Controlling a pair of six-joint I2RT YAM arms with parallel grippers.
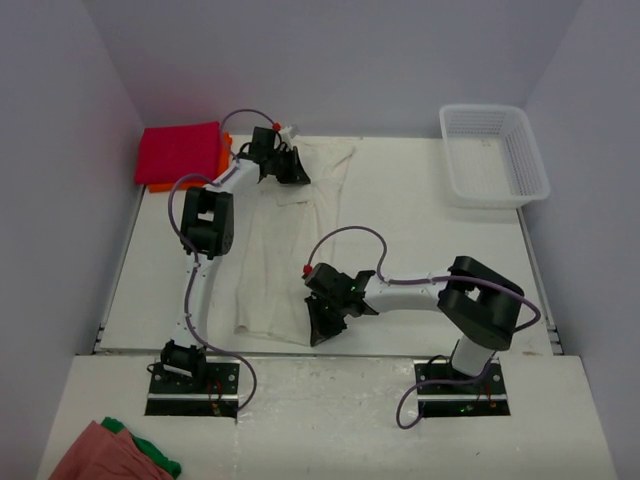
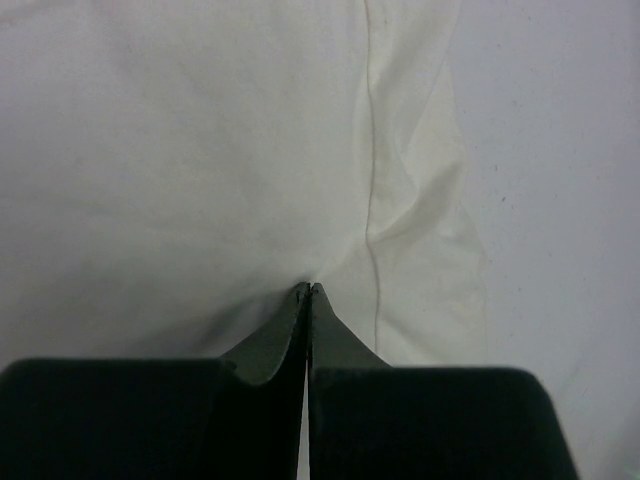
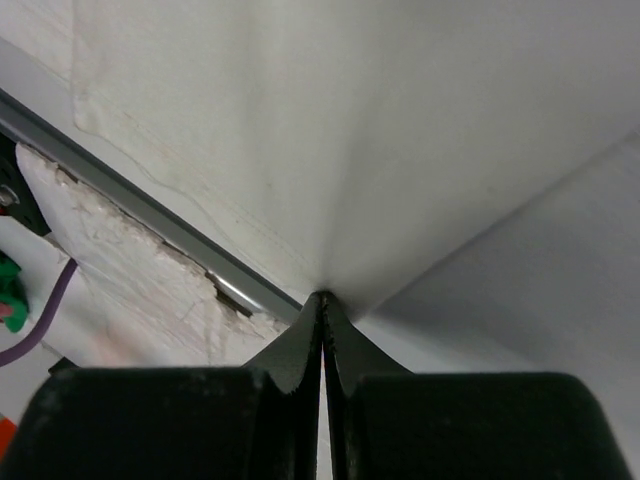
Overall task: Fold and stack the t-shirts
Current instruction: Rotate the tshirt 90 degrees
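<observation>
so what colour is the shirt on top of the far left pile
Magenta-red: the top shirt shows best in the top external view.

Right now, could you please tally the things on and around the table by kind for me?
T-shirts: 3 (cream-white t-shirt, magenta-red t-shirt, orange t-shirt)
Cloths: 2 (salmon-pink cloth, green cloth)
Baskets: 1 (white mesh basket)
Total: 6

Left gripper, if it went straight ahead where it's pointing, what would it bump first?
The cream-white t-shirt: the left gripper is shut on its cloth, and more of that shirt lies straight ahead, probably before any bare table.
</observation>
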